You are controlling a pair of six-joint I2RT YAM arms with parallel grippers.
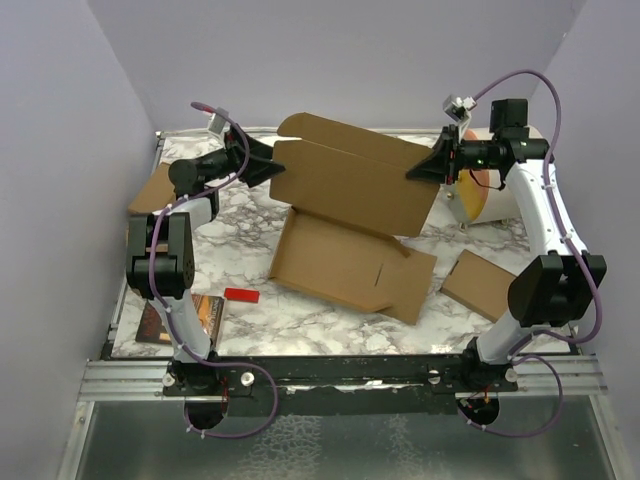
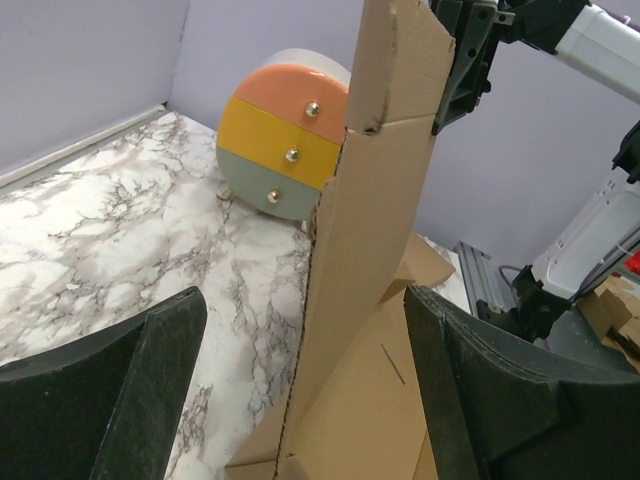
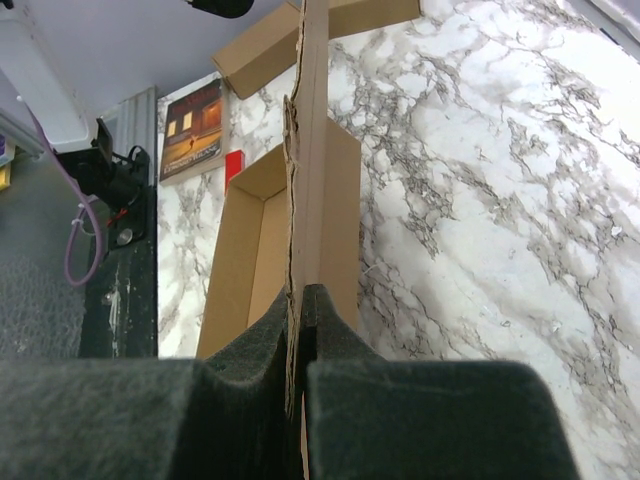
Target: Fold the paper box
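Paper box [image 1: 345, 262] sits mid table [image 1: 250, 330], lid [image 1: 350, 185] kept upright by right hand [image 1: 415, 172] clenched on its edge, left hand [image 1: 278, 170] released, fingers astride the opposite edge, probably to steady the fold.

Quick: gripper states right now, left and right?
Left gripper: open, jaws either side of the paper box upright panel, not gripping.
Right gripper: closed on the paper box panel edge.

Brown paper box [image 1: 350, 190] on white, grey-veined marble table [image 1: 245, 225].
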